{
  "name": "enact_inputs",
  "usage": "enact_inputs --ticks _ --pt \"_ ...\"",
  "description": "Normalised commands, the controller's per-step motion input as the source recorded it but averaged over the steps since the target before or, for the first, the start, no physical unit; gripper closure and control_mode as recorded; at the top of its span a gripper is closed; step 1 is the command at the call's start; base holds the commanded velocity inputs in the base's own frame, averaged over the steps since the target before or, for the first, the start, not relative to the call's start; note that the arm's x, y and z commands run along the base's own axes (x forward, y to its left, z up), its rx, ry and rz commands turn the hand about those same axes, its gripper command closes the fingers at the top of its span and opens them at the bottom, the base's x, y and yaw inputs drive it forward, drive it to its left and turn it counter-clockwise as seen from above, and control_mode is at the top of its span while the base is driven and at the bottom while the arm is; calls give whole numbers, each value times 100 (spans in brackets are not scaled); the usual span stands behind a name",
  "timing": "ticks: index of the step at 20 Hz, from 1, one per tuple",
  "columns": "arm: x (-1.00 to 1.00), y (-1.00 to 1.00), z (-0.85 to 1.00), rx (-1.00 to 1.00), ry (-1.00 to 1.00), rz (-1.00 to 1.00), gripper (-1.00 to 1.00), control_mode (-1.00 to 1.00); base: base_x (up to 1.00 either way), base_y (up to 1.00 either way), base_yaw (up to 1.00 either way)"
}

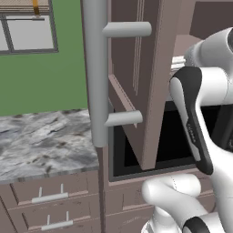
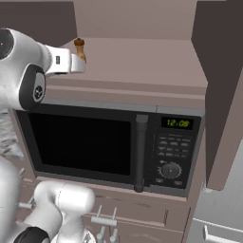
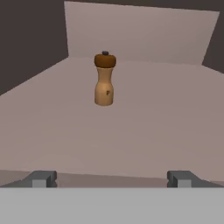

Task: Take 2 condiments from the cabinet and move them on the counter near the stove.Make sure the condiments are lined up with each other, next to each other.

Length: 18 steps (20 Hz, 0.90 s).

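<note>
While the pincer [image 3: 109, 178] gapes, the condiment mill [image 3: 105, 79] stands upright ahead.

A tan mill-shaped condiment bottle [image 3: 104, 81] with a darker brown cap stands upright on the cabinet [image 3: 144, 127] shelf, mid-niche.

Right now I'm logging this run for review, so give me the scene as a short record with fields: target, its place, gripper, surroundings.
target: wooden mill-shaped condiment, brown cap, upright
place: on the cabinet shelf, alone, well back from the front edge
gripper: gripper open, fingertips wide apart at the shelf's front edge, aimed at the condiment, holding nothing
contact: none, clear gap between fingertips and condiment
below shelf: black microwave, door shut, clock lit
left of cabinet: marble counter over drawers
</note>
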Motion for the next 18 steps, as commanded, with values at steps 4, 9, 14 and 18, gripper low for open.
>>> enact_inputs --ticks 4,9,14,18 --pt "39 0 0 17 0 0 -100 -100 0 0 0" --pt "45 0 0 22 -1 0 -100 -100 0 0 0" --pt "54 2 8 4 -1 1 -100 -100 0 0 0" --pt "48 0 17 -3 0 2 -100 -100 0 0 0"
